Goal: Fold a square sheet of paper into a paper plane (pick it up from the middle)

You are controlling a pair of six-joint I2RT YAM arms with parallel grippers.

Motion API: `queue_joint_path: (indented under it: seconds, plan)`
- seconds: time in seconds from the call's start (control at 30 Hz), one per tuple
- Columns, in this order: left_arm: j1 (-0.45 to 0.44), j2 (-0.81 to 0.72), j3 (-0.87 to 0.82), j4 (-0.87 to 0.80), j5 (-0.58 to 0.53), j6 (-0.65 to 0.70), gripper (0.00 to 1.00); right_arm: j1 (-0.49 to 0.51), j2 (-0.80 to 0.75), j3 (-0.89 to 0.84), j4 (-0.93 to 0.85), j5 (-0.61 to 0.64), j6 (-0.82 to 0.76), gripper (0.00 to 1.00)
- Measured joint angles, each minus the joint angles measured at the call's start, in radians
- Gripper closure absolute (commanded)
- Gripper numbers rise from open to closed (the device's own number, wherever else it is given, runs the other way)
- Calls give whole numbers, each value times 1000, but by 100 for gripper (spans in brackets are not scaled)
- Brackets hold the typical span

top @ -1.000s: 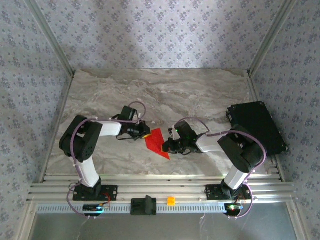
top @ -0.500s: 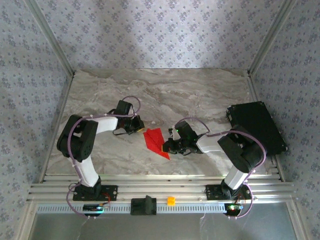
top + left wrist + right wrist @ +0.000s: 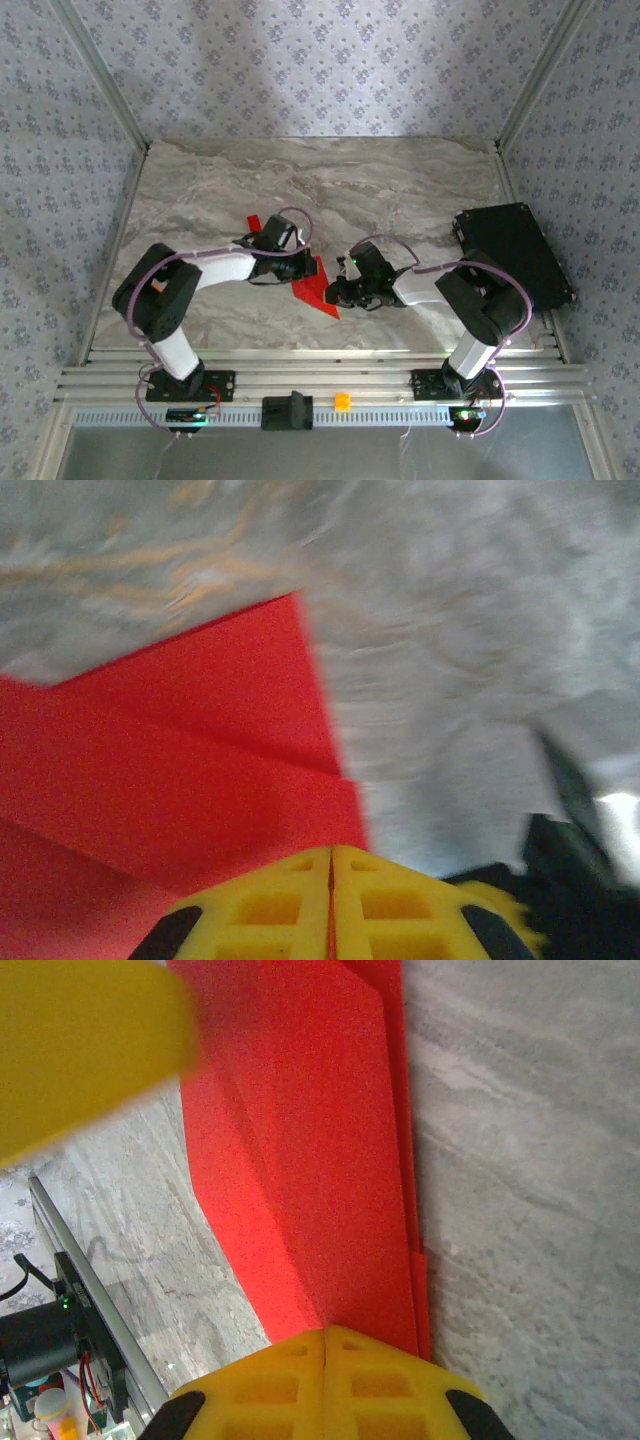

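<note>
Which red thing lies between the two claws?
The folded paper, a large pointed wedge at mid-table. The tiny red tab is part of it, farther back and to the left.

From above, folds of the red paper (image 3: 318, 290) too small to read, partly covered by left fingers (image 3: 298, 267) and right fingers (image 3: 335, 293). In the left wrist view, blurred tabletop (image 3: 450, 630); paper cut off left and below. In the right wrist view, blurred yellow shape (image 3: 85, 1050) clipped at the corner.
</note>
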Motion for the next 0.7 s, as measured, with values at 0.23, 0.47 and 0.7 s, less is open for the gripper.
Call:
queue_joint_path:
  seconds: [0.23, 0.47, 0.7]
  plan:
    - [12, 42, -11, 27, 11, -6, 93, 0, -13, 5, -19, 4, 4, 100]
    - [12, 42, -12, 27, 8, 8, 93, 10, -62, 64, -174, 57, 3, 100]
    - [12, 42, -11, 27, 8, 10, 94, 49, 21, 197, -203, 85, 3, 100]
